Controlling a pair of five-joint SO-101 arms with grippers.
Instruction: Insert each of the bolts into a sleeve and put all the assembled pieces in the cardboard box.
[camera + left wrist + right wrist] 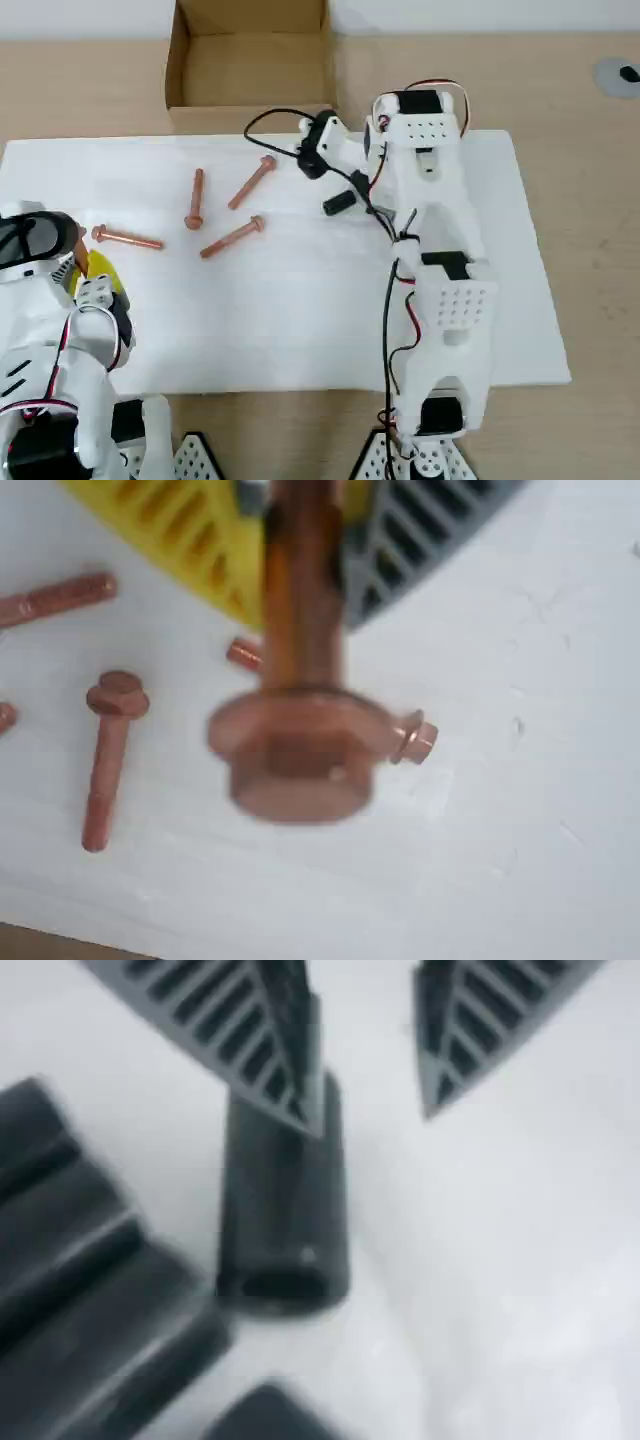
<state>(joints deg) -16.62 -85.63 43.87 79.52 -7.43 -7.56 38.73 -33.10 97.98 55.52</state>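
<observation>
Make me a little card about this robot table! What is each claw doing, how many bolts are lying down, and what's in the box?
left gripper: shut on a copper-coloured metal bolt, whose head points at the wrist camera
right gripper: open, one finger above a black tube-shaped sleeve that lies on the white mat
loose copper bolts: four, lying on the mat
more black sleeves: lying next to that sleeve
brown cardboard box: open, nothing inside, beyond the mat's far edge
</observation>
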